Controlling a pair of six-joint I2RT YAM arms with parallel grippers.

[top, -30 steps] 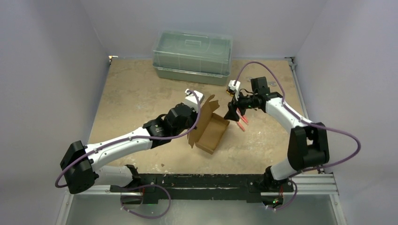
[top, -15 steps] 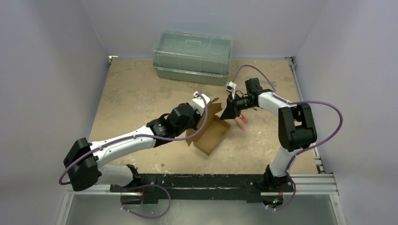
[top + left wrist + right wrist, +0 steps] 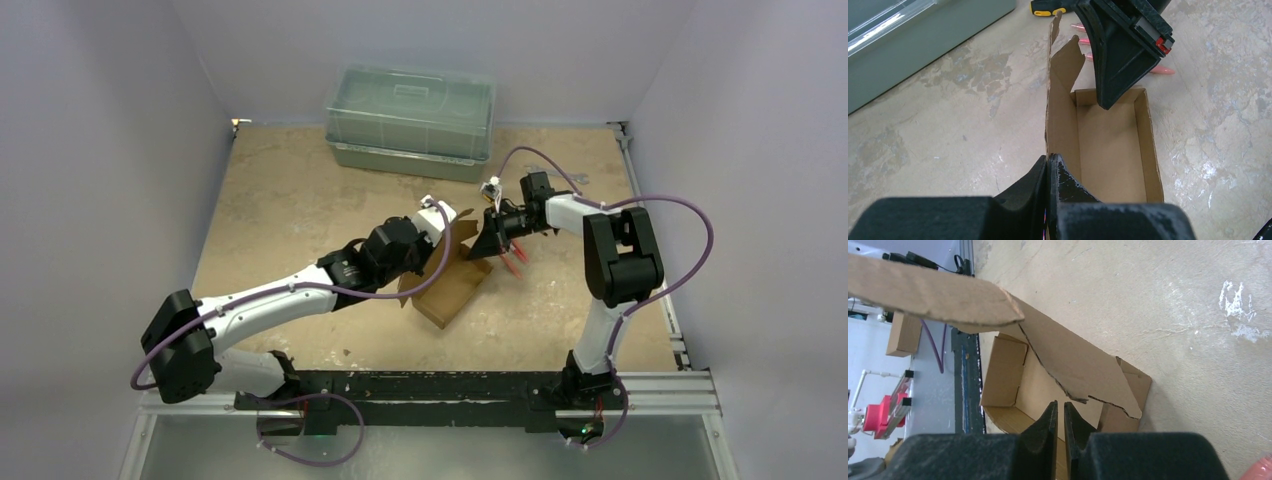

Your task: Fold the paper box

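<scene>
The brown paper box (image 3: 452,290) lies open-topped mid-table, its scalloped lid flap (image 3: 1066,65) standing up along the left wall. My left gripper (image 3: 428,270) (image 3: 1049,159) is shut on that left wall at the near end. My right gripper (image 3: 487,252) (image 3: 1109,102) comes down at the far end, its tips inside the box beside the end wall. In the right wrist view its jaws (image 3: 1058,406) are closed to a hairline gap over the box floor (image 3: 1048,375), with no cardboard visible between them. The flap (image 3: 933,290) crosses overhead.
A large translucent green-grey lidded bin (image 3: 410,120) (image 3: 908,45) stands at the back of the table. Pink pens (image 3: 515,262) (image 3: 1158,70) lie just right of the box's far end. A yellow-and-black tool (image 3: 1048,6) lies beyond the flap.
My right gripper has closed from wide open to nearly shut and dropped leftward into the box's far end. The left arm has pushed slightly forward with the box wall still held.
</scene>
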